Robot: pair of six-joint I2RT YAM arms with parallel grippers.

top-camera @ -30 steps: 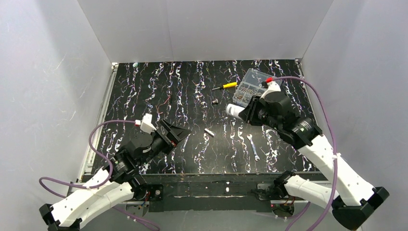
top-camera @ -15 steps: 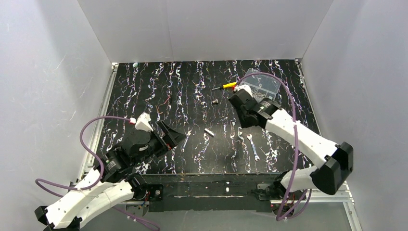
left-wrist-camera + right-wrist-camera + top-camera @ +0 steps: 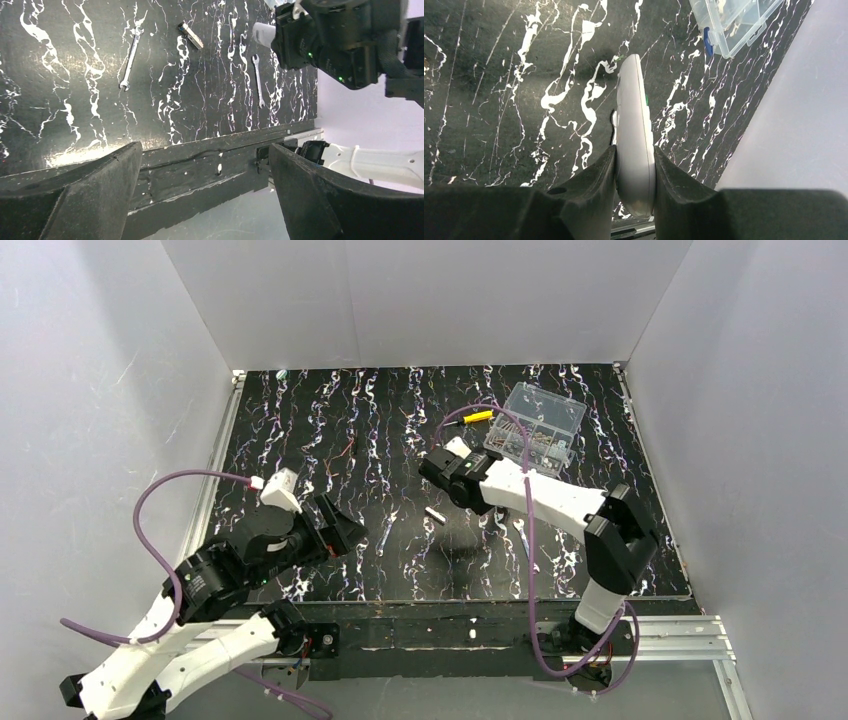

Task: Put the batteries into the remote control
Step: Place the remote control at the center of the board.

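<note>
Clamps the slim white oblong plastic remote control point(image 3: 634, 100) in the right gripper point(image 3: 635, 150), black fingers point(image 3: 589, 190) pressed against its two broad faces, one narrow edge turned toward the wrist camera. Leaves most of the handset jutting past the fingertips, seemingly lifted clear of the black, white-streaked tabletop point(image 3: 499, 75), with a shadow lying beside its far end. Beyond that far end and off to the right: a clear plastic compartment box point(image 3: 734, 25) with a blue latch, well apart from the fingertips.

From overhead, stretched leftward over the middle of the table. Just beyond the right gripper, a yellow-handled screwdriver point(image 3: 478, 417). Near it on the side toward the arm bases, a small slim greyish stick point(image 3: 435, 515), too small to tell whether a battery. Further to the near right, a flat silver wrench point(image 3: 527, 540).

Spreads the left gripper point(image 3: 204, 147) wide, with nothing between its dark fingers, hovering over the near-left part of the table. Directly under the fingertips, the table's near edge. Ahead, a second silver wrench point(image 3: 130, 57) toward the left finger, then the greyish stick straight on. Further still, the right gripper with the remote's white tip poking out.
</note>
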